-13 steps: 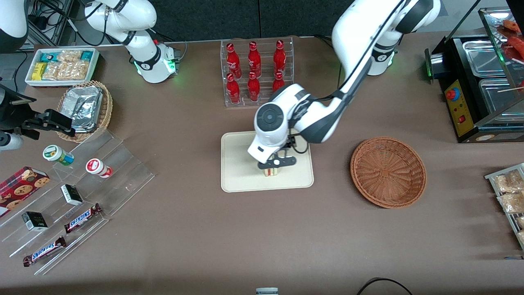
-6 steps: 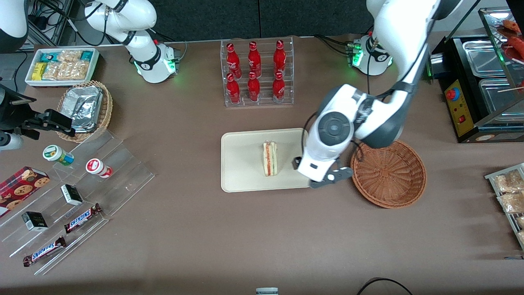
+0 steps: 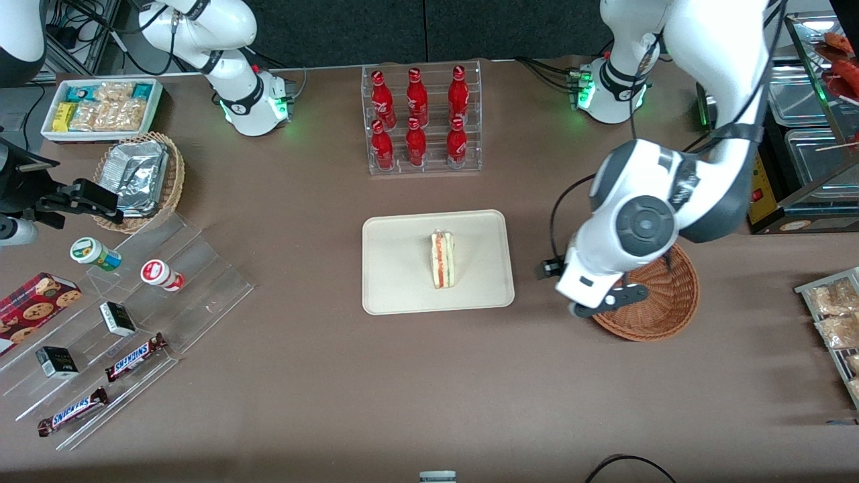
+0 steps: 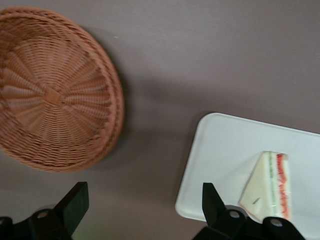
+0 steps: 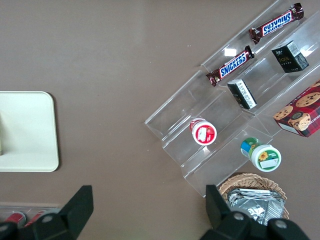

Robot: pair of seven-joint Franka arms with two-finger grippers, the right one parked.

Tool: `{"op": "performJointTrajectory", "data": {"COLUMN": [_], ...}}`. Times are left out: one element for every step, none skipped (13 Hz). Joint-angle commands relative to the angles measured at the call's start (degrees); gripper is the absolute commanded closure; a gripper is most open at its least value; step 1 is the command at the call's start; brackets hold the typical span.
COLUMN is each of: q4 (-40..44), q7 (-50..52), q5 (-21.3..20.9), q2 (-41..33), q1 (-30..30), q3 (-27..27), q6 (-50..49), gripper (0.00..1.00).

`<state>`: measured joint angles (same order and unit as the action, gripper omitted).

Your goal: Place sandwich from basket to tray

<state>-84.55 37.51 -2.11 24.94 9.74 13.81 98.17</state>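
The sandwich (image 3: 442, 259), a pale bread wedge with red and green filling, lies on the cream tray (image 3: 396, 268) at the table's middle. The reddish-brown wicker basket (image 3: 661, 308) stands beside the tray toward the working arm's end, empty as far as it shows, partly covered by my arm. My gripper (image 3: 607, 300) hangs above the basket's rim on the tray's side. In the left wrist view the gripper (image 4: 144, 195) is open with only bare table between its fingers (image 4: 77, 202), the basket (image 4: 55, 95) and the tray (image 4: 225, 160) with the sandwich (image 4: 267, 182) to either side.
A rack of red bottles (image 3: 421, 117) stands farther from the front camera than the tray. A glass food case (image 3: 792, 134) and snack packets (image 3: 835, 315) sit at the working arm's end. An acrylic snack shelf (image 3: 121, 302), a tan foil basket (image 3: 141, 174) and a white bin (image 3: 100, 107) lie toward the parked arm's end.
The gripper has let go of the sandwich on the tray and swung away to the basket's edge. The sandwich stays on the tray.
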Motion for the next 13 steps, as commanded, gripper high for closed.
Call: {"op": "performJointTrajectory", "data": {"q4": [-3.2, -3.7, -4.0, -4.0, -4.1, -5.4, -7.7, -11.0, -13.4, -14.5, -14.2, -13.5, -12.8], "q7": [-6.0, -7.1, -8.1, -10.4, -12.8, -14.6, -16.4, -19.0, -20.9, -21.1, -21.2, -21.1, -21.2], "q5": [3.1, 3.3, 3.3, 3.3, 3.4, 4.0, 4.9, 5.8, 5.8, 5.9, 5.8, 5.5, 4.8], "q2": [-4.2, -5.4, -6.3, -6.9, -7.6, -9.3, -11.6, -15.2, -18.1, -20.0, -20.9, -21.6, -21.9], "q1": [-4.0, -5.3, -6.6, -7.1, -7.5, -8.1, -9.9, -10.4, -10.3, -10.1, -10.3, -10.3, -10.4], "q3": [0.5, 0.4, 0.5, 0.5, 0.3, 0.2, 0.2, 0.0, -1.7, -2.6, -2.7, -2.7, -3.5], "q6": [-1.8, -3.1, -4.2, -6.0, -7.3, -7.5, -7.1, -7.1, -7.6, -8.2, -10.0, -11.3, -12.1], "gripper": [0.0, 0.0, 0.0, 0.0, 0.0, 0.0, 0.0, 0.0, 0.0, 0.0, 0.0, 0.0, 0.0]}}
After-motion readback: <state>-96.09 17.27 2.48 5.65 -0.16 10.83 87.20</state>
